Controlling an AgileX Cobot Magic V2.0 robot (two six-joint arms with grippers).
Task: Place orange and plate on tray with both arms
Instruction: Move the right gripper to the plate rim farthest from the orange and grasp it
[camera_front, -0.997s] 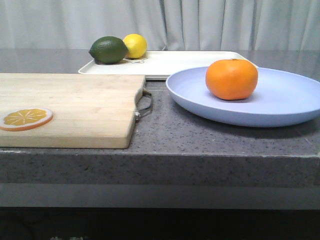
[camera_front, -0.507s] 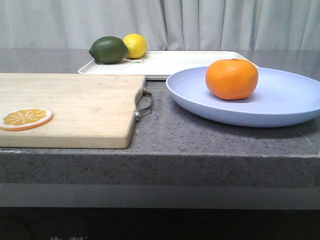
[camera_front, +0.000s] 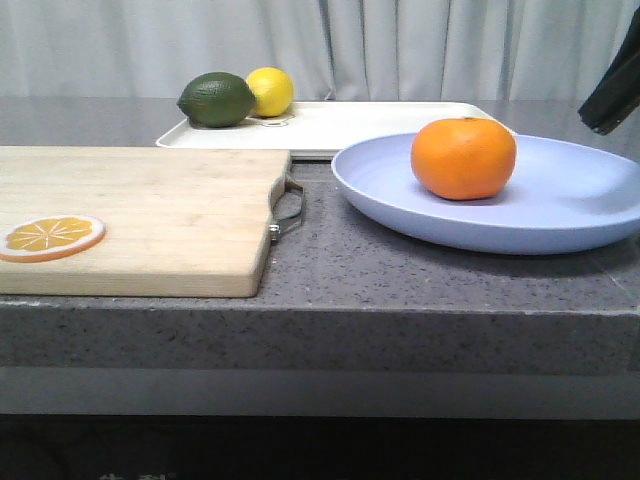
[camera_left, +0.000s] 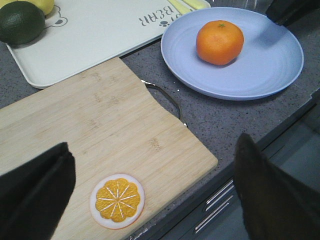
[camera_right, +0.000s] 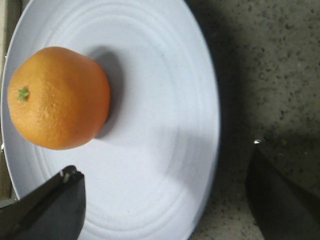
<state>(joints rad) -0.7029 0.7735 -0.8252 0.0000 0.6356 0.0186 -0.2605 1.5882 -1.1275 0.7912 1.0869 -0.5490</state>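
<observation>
Above plate (camera_right: 165, 150): right tool (camera_right: 165, 200) spread, empty; left tool (camera_left: 150, 200) spread; orange (camera_right: 57, 97) best pinched centrally; tray (camera_front: 380, 125) awaits

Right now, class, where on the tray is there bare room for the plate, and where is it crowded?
The tray is bare across its middle and toward the plate with the orange. Its far-left corner is crowded by the lime and lemon.

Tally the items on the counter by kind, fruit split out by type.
orange: 1
lemon: 1
lime: 1
orange slice: 1
plate: 1
tray: 1
cutting board: 1
Total: 7
</observation>
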